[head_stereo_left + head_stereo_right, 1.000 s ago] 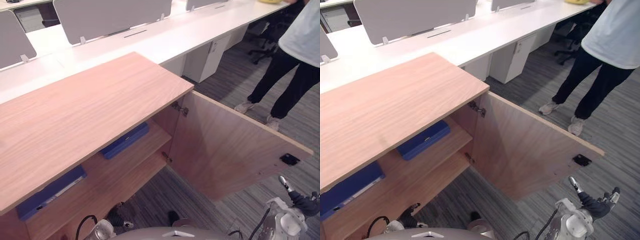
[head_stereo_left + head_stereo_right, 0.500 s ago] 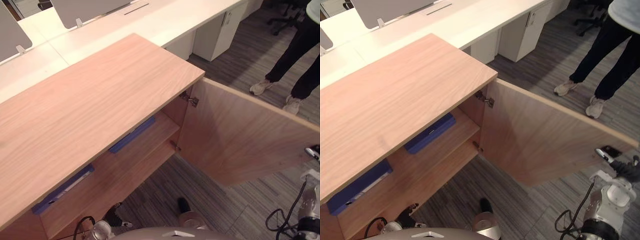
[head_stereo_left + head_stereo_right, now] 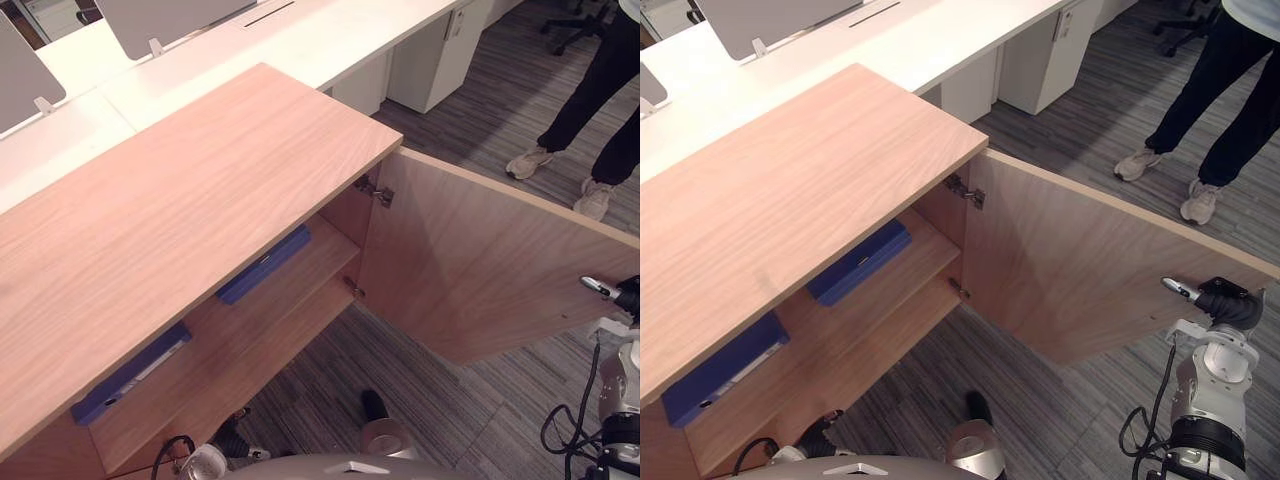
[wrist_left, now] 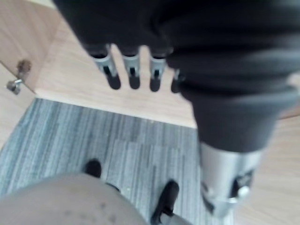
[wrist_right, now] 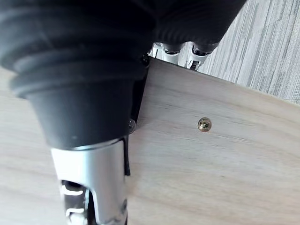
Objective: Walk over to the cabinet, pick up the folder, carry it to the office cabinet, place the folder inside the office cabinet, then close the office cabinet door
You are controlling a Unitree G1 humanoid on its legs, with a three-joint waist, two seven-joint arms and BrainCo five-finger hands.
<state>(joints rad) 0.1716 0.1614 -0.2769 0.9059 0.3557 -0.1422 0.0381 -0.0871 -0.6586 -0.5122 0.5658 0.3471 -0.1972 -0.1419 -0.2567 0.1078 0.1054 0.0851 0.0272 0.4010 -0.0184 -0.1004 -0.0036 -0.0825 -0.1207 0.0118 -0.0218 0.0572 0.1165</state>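
Left hand (image 4: 132,70) hangs open, empty. Lower right, the right hand (image 3: 1228,303) meets the outer edge of the open cabinet door (image 3: 1080,270); its grip cannot be told. Well apart, left of centre, a blue folder (image 3: 858,262) lies on the inner shelf (image 3: 912,290), a second folder (image 3: 725,370) lower left.

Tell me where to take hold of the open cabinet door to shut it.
Take the door at its free edge, the end farthest from the hinges, coming from the robot's right, where the right hand rests. The door stands swung wide open, so a push there on its outer face should swing it shut easily.
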